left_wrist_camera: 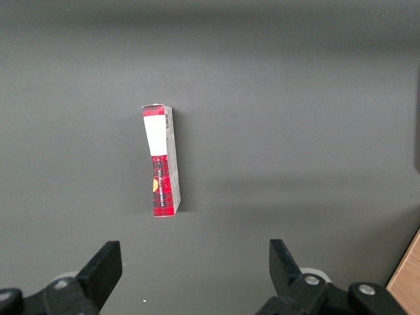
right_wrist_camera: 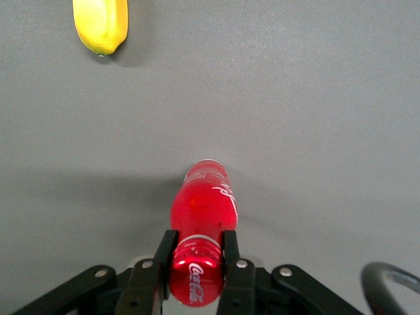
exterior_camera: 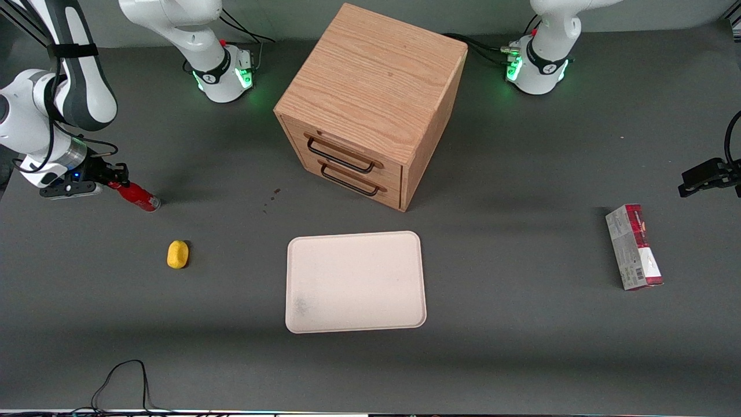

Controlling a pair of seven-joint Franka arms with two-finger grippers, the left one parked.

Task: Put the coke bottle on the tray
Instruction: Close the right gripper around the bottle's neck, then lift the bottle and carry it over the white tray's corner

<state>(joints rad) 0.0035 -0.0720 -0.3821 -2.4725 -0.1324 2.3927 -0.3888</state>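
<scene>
The coke bottle [right_wrist_camera: 200, 226] looked like a small, light, rigid thing, probably smooth plastic, so it was judged slippery and prone to swinging if pinched too near one end. It was taken hold of at the neck end, with the gripper [right_wrist_camera: 198, 252] closed narrow on it, one finger [right_wrist_camera: 161, 262] pressed on each side just where the white ring and script label sat. A hold nearer the middle of the body would likely have been steadier, but the grip seemed square enough.

In the front view the coke bottle [exterior_camera: 136, 196] was seen tilted, sticking out from the gripper [exterior_camera: 110, 180] with its lower end at or just above the table, toward the working arm's end; whether it was actually touching couldn't be told. The tray [exterior_camera: 355, 282] was well apart from it, in front of the wooden drawer cabinet [exterior_camera: 370, 104], and nothing was on it.

As for looks: slim, glossy red all over, white lettering, rounded shoulder. A yellow lemon-like object [exterior_camera: 178, 254] was lying nearer the front camera than the bottle.
</scene>
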